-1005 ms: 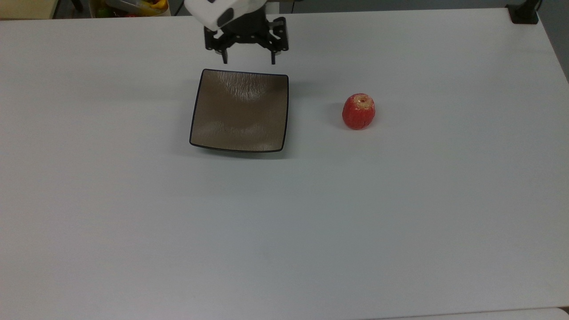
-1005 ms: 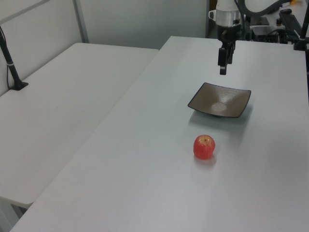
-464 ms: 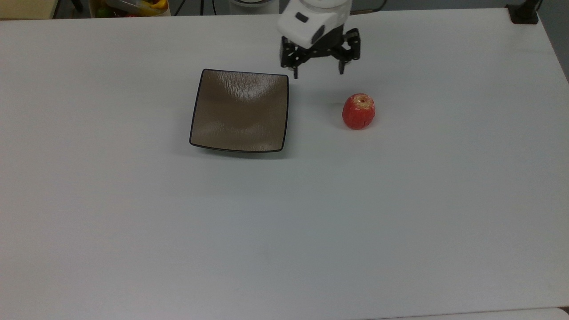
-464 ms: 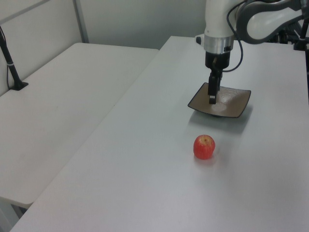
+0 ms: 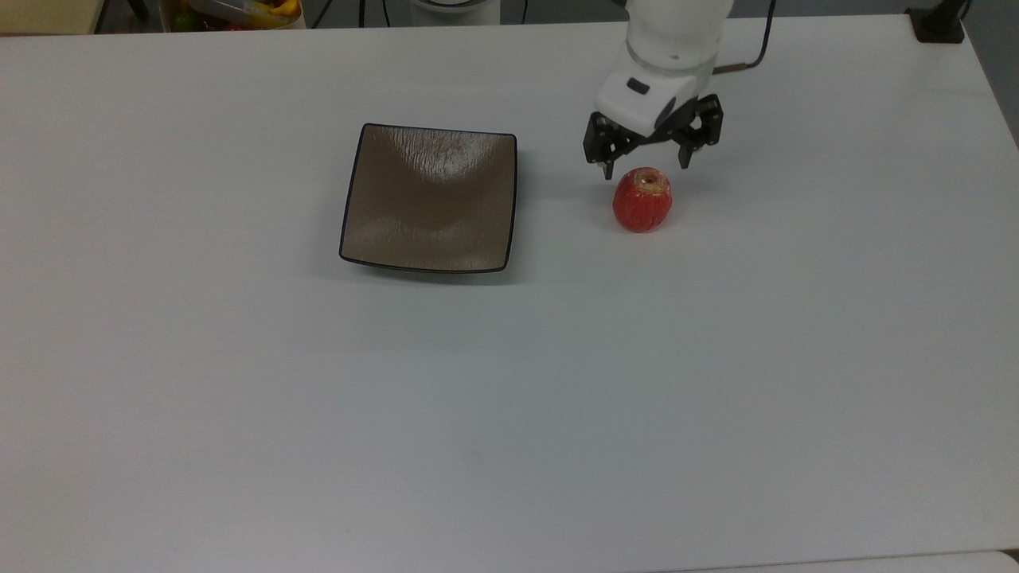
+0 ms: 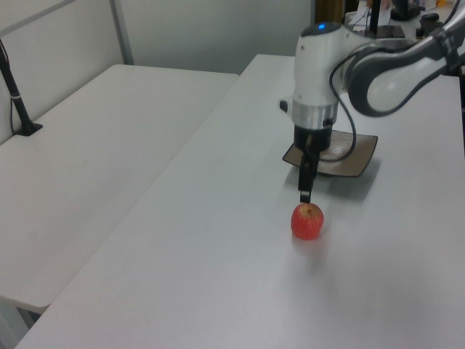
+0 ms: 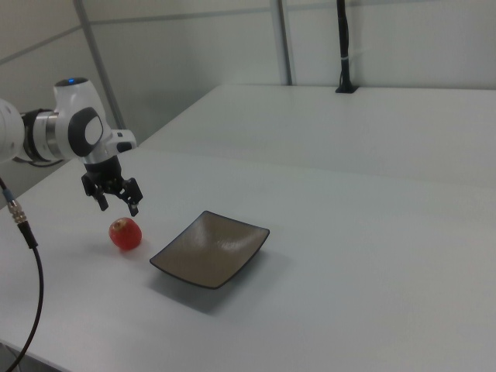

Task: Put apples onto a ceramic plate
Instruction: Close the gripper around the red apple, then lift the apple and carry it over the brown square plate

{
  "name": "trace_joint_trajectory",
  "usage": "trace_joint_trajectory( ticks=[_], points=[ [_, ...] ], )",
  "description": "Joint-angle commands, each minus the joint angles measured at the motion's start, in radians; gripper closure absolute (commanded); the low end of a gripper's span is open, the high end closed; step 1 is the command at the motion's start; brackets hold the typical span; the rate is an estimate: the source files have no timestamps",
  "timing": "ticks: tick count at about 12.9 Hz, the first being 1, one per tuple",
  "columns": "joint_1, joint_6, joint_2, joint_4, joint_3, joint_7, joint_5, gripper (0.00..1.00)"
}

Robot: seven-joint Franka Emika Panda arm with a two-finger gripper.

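A small red apple (image 5: 642,200) with a pale stem dimple rests on the white table, to the top view's right of the plate. It is also on the table in the left view (image 6: 307,221) and the right view (image 7: 125,233). The square brown-grey ceramic plate (image 5: 430,199) lies flat with nothing on it (image 6: 361,155) (image 7: 209,248). My gripper (image 5: 646,169) hangs open just above the apple, its two black fingers spread wider than the fruit and not touching it. In the other views the gripper (image 6: 305,196) (image 7: 118,208) hovers slightly over the apple's top.
A black post base (image 5: 939,24) stands at the table's far right corner in the top view. A bin of colourful items (image 5: 239,9) sits beyond the far left edge. A second white table (image 6: 94,167) adjoins in the left view. A cable (image 7: 19,225) hangs at the right view's left.
The gripper has travelled from behind the plate toward the top view's right and come down over the apple, staying open. Apple and plate have not moved.
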Motion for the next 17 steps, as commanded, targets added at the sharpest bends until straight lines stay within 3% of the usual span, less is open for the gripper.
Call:
trace_joint_trajectory(
  ticks=[1,3,4,5,6,11,17],
  points=[
    [0.031,0.028,0.106,0.047,-0.003,0.099,-0.106,0.00],
    [0.042,0.030,0.120,0.046,0.002,0.102,-0.122,0.00],
    [0.042,0.034,0.120,0.044,0.003,0.102,-0.132,0.08],
    [0.042,0.035,0.120,0.044,0.003,0.103,-0.135,0.43],
    [0.040,0.035,0.119,0.044,0.003,0.105,-0.135,0.54],
    [0.021,0.033,0.077,0.049,0.003,0.106,-0.129,0.55],
    [-0.125,0.007,-0.057,0.026,0.002,0.084,-0.134,0.54]
  ],
)
